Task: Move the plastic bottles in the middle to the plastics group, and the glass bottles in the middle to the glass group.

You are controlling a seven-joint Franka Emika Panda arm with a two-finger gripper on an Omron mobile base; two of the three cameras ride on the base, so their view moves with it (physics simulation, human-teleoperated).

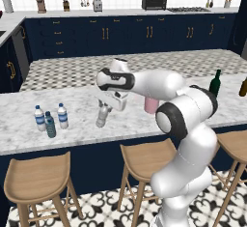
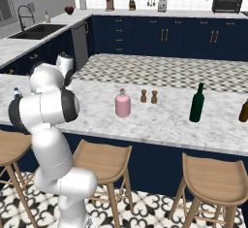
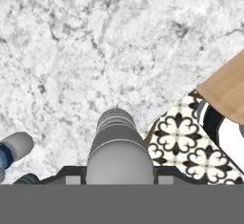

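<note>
The white arm reaches forward and left over the counter, wrist bent downward. Its gripper (image 1: 104, 109) points down, fingers clamped on a plain greyish bottle (image 1: 102, 117).

the marble counter (image 1: 144, 124) lies bare between the three small water bottles (image 1: 50, 120) at its left end and the pink bottle (image 2: 122, 103), a wide open lane. the greyish bottle (image 1: 102, 115) hangs in that lane under the gripper (image 1: 107, 106), apparently clear of the surface. right of the pink bottle stand two shakers (image 2: 148, 96), then open marble to the green wine bottle (image 2: 196, 104) and amber bottle (image 2: 243, 111). stools (image 1: 144, 161) line the near edge.
</note>
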